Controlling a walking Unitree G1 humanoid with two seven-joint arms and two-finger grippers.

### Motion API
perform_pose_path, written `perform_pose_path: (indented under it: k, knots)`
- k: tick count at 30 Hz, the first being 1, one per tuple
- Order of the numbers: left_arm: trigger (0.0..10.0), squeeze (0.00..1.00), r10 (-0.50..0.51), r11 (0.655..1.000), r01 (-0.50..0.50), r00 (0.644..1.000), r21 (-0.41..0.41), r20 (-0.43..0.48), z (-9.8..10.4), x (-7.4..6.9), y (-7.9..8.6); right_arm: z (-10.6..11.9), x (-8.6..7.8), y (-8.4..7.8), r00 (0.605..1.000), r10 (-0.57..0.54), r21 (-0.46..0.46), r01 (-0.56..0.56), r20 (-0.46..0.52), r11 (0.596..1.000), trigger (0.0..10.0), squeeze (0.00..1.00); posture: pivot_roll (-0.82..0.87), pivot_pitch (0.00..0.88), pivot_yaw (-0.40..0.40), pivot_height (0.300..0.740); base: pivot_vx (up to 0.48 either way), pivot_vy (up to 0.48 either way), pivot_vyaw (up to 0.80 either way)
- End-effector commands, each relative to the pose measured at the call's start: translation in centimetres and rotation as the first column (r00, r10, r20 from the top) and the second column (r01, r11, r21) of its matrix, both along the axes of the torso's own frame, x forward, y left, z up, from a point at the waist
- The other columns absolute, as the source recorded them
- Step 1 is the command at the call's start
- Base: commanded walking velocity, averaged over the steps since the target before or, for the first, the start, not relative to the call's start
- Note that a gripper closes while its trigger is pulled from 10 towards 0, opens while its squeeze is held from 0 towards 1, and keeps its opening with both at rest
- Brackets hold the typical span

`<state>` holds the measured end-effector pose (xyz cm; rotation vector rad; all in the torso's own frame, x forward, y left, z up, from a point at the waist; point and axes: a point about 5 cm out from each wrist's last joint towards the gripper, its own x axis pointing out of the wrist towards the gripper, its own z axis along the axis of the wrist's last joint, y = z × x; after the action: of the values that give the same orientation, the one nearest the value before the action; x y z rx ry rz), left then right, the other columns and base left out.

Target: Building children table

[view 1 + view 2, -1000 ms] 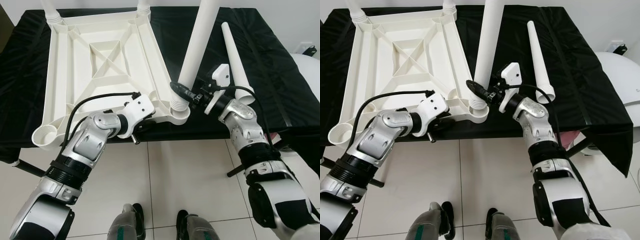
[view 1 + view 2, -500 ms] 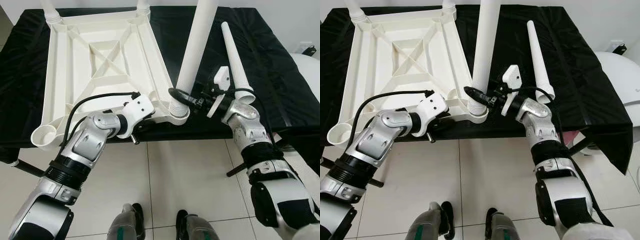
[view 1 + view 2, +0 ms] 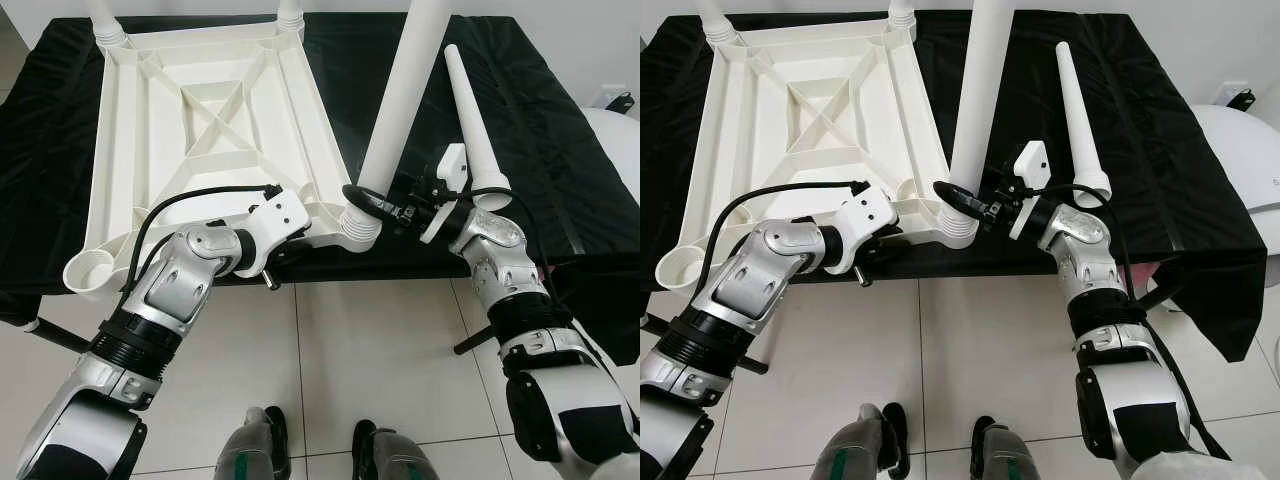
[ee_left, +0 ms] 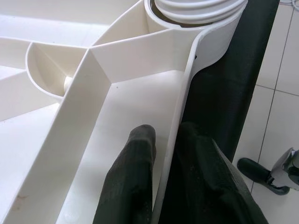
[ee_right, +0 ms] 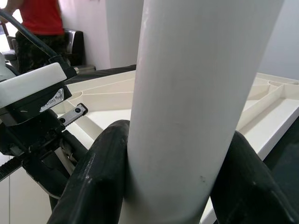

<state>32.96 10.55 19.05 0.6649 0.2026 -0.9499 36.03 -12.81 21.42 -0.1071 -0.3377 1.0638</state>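
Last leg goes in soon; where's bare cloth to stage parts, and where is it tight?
Free: black cloth right of the loose leg. Tight: the near right corner, where the right gripper clamps the upright leg in its socket and the left gripper pinches the tabletop rim.

A plain indoor room: pale tiled floor (image 3: 330, 370), white wall (image 3: 1200, 40), black-draped worktable (image 3: 1160, 180).

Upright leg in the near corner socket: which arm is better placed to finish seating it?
Probably the right. The right gripper already clasps the upright leg just above the corner socket, while the left gripper pinches the tabletop's rim, steadying it.
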Motion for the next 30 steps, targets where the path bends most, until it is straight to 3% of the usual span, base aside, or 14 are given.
perform_pose_path:
  k: [1,14,30]
  knots:
    - [10.0,0.00,-0.074,0.997,0.074,0.997,0.005,0.013,0.9,-0.3,-0.8,-2.2,-0.3,0.2,0.996,0.020,-0.061,-0.025,-0.083,0.998,10.0,0.00,-0.06,0.234,-0.004,0.740,0.000,0.000,0.00]
    - [10.0,0.00,-0.067,0.998,0.067,0.998,-0.003,0.017,1.1,-0.7,-0.7,-2.3,0.4,1.3,0.996,0.027,-0.100,-0.036,-0.084,0.994,10.0,0.00,-0.05,0.242,-0.014,0.740,0.000,0.000,0.00]
    - [10.0,0.00,-0.062,0.998,0.062,0.998,-0.003,0.016,1.1,-0.8,-0.7,-3.2,0.5,0.6,0.991,0.017,-0.116,-0.033,-0.136,0.993,10.0,0.00,-0.05,0.250,-0.014,0.740,0.000,0.000,0.00]
